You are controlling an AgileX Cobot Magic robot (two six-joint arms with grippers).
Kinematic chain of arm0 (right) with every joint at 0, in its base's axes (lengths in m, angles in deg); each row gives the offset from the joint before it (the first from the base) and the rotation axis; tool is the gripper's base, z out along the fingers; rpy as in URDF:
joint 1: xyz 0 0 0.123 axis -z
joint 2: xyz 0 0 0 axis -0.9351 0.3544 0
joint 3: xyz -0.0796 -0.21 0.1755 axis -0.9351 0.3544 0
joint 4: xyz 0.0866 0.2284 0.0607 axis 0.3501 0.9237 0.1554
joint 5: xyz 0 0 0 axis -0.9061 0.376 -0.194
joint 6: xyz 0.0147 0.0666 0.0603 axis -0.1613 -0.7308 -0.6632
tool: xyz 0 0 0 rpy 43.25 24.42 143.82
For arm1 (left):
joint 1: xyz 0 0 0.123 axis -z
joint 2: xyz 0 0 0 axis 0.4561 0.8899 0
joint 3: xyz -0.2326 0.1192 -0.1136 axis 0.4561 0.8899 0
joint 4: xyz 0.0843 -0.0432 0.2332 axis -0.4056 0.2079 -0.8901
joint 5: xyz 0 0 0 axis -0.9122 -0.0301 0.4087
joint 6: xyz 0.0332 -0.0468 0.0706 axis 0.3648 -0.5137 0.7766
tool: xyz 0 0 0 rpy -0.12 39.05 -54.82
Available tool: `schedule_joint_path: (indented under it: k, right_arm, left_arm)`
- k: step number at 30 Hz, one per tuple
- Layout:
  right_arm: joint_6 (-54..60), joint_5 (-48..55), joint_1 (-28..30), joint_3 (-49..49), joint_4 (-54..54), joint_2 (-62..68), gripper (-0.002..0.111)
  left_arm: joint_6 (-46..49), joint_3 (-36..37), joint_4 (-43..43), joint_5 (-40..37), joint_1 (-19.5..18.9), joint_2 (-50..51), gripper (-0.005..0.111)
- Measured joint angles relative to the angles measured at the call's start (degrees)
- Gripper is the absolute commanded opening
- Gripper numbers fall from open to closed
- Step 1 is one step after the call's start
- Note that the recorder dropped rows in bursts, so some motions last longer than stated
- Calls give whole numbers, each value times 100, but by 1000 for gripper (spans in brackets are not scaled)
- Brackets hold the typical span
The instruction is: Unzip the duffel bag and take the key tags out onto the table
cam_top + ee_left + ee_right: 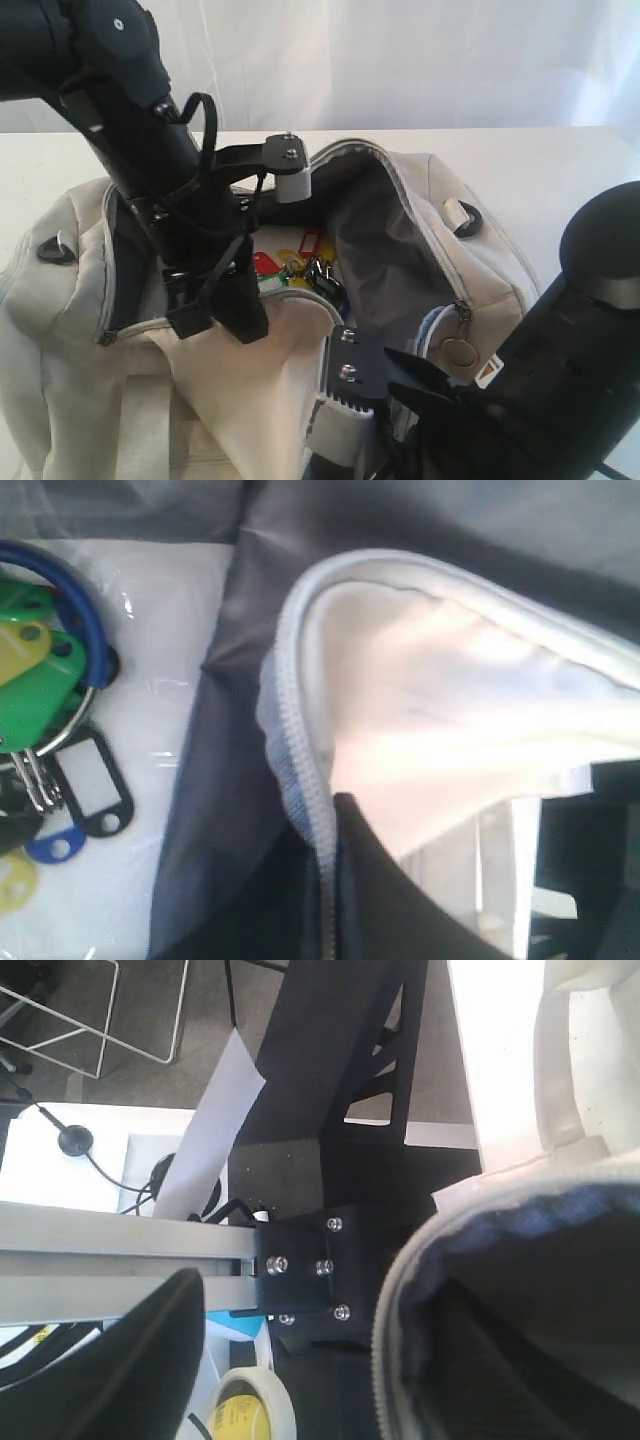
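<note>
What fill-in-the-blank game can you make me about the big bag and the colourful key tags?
1. The duffel bag is ___, not zipped shut.
2. The key tags lie ___ the bag, not out on the table.
3. The bag's lining is dark ___.

Missing words: open; inside; grey.
</note>
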Motion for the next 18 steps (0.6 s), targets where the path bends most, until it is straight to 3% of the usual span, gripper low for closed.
schedule_joint_path:
  k: [9,18]
  right_arm:
    - [-14,52,0,0,-154,0,60]
    - [18,65,0,0,-187,0,60]
  left_arm:
    - [-997,348,-452,-181,0,-1017,0]
    - [-1714,1820,-520,-181,0,-2114,0]
